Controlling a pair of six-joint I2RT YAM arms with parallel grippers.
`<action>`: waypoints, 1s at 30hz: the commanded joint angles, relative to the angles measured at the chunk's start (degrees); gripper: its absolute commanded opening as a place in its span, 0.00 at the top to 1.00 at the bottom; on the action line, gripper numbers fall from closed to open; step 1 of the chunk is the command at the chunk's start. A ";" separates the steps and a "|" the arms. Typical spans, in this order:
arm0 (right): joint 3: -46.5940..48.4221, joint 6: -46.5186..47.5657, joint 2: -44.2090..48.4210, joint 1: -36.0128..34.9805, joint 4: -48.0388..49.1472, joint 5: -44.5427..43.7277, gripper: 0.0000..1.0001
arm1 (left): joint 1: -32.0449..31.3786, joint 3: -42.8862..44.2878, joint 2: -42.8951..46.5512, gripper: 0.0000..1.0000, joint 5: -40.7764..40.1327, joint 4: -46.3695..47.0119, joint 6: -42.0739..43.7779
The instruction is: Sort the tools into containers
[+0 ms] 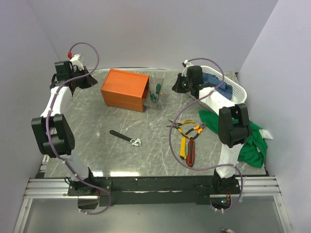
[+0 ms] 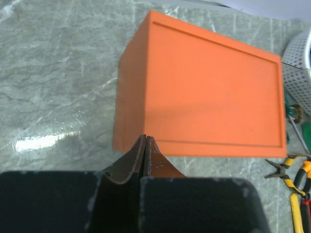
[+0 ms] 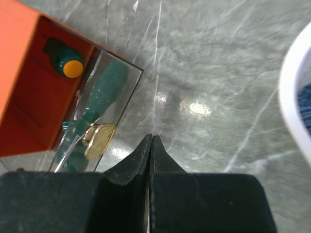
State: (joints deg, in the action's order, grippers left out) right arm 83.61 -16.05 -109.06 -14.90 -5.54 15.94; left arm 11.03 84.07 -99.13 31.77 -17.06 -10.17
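The orange box (image 1: 124, 90) lies on its side at the back middle of the table, and its broad face fills the left wrist view (image 2: 204, 87). Its open side faces right; green-handled screwdrivers (image 1: 154, 94) lie there behind a clear panel, also in the right wrist view (image 3: 104, 85). A black wrench with a silver jaw (image 1: 125, 138) lies mid-table. Orange and yellow pliers (image 1: 188, 127) and the yellow and red-black utility knives (image 1: 187, 149) lie to its right. My left gripper (image 2: 146, 138) is shut and empty, left of the box. My right gripper (image 3: 152, 137) is shut and empty, right of the screwdrivers.
A white perforated basket (image 1: 235, 87) holding a blue cloth (image 1: 214, 80) stands at the back right. A green cloth (image 1: 253, 143) lies by the right arm's base. Purple walls close in the table at the back and both sides.
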 commanded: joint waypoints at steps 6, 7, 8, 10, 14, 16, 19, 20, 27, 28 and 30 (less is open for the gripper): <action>4.10 -5.21 -5.11 -1.45 3.51 5.76 1.00 | 0.31 5.40 -9.23 0.98 0.39 4.93 1.47; 4.45 -5.56 -5.46 -1.80 3.78 6.63 1.00 | 0.31 5.49 -9.76 0.97 1.01 4.76 1.56; 4.80 -6.00 -6.25 -2.50 3.96 7.60 1.00 | 0.31 5.75 -10.11 0.96 2.49 4.67 1.13; 5.77 -6.18 -6.78 -3.38 4.05 7.79 0.99 | 0.14 5.40 -10.73 0.96 3.91 5.19 0.07; 7.09 -7.67 -8.36 -5.32 4.66 9.28 0.98 | -0.74 4.52 -11.34 0.96 7.07 4.50 1.21; 7.97 -8.46 -9.15 -6.28 5.27 10.59 0.98 | -1.53 4.96 -11.96 0.95 11.28 3.27 3.13; 8.58 -9.60 -10.12 -7.16 5.45 11.92 0.98 | -2.93 5.05 -12.23 0.95 12.97 -1.21 7.44; 8.93 -9.78 -10.39 -7.34 5.45 12.00 0.98 | -3.29 4.61 -12.05 0.96 13.05 -1.74 8.06; 11.57 -11.72 -13.02 -9.62 7.12 13.41 0.98 | -3.82 -0.40 -9.15 0.96 12.44 -0.25 8.68; 11.92 -11.98 -13.46 -10.06 7.21 13.32 0.98 | -3.82 -0.49 -9.06 0.96 12.35 -0.34 8.59; 12.27 -12.07 -13.73 -10.59 7.47 13.50 0.97 | -3.82 -0.75 -8.97 0.96 12.09 -0.26 8.42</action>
State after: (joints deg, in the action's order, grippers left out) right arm 93.10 -26.57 -122.15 -23.44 -1.02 27.27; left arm 9.32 84.23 -111.22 38.92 -15.97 -2.22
